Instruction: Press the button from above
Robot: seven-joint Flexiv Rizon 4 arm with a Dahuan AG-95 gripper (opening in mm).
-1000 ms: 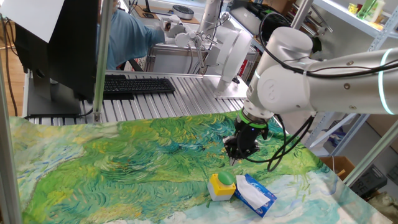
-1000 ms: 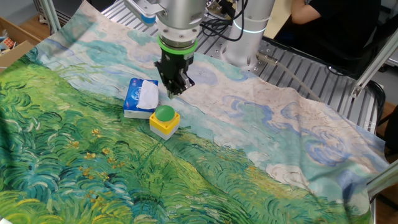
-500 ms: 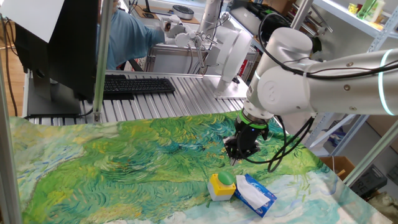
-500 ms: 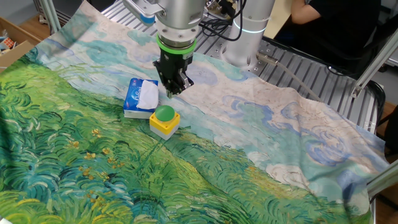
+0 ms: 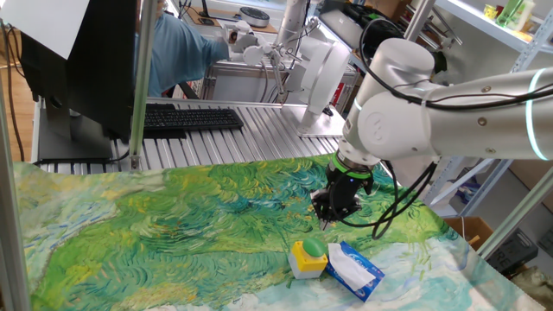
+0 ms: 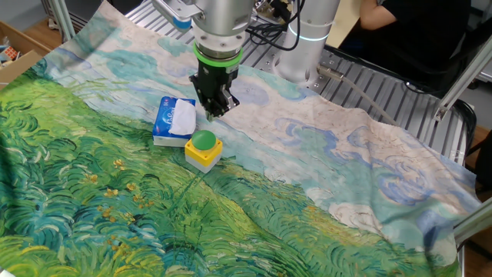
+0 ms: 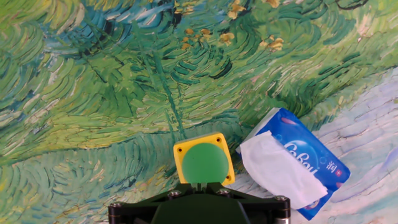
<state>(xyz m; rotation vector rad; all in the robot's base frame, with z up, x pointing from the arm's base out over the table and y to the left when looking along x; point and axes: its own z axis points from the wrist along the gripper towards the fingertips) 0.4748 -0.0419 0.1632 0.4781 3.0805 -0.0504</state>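
The button is a green dome cap (image 5: 314, 249) on a small yellow box that stands on the painted cloth. It also shows in the other fixed view (image 6: 204, 141) and low in the hand view (image 7: 203, 162). My gripper (image 5: 325, 223) hangs above the cloth, a little above the button and slightly to one side of it, and does not touch it. In the other fixed view the gripper (image 6: 213, 115) points down with its fingertips pressed together in one point. In the hand view the fingers (image 7: 199, 185) meet just at the cap's lower edge.
A blue-and-white tissue packet (image 5: 354, 270) lies right beside the button, also seen in the other fixed view (image 6: 175, 120) and the hand view (image 7: 292, 165). The cloth (image 6: 323, 192) covers the table. A keyboard (image 5: 190, 117) and a person sit at the back.
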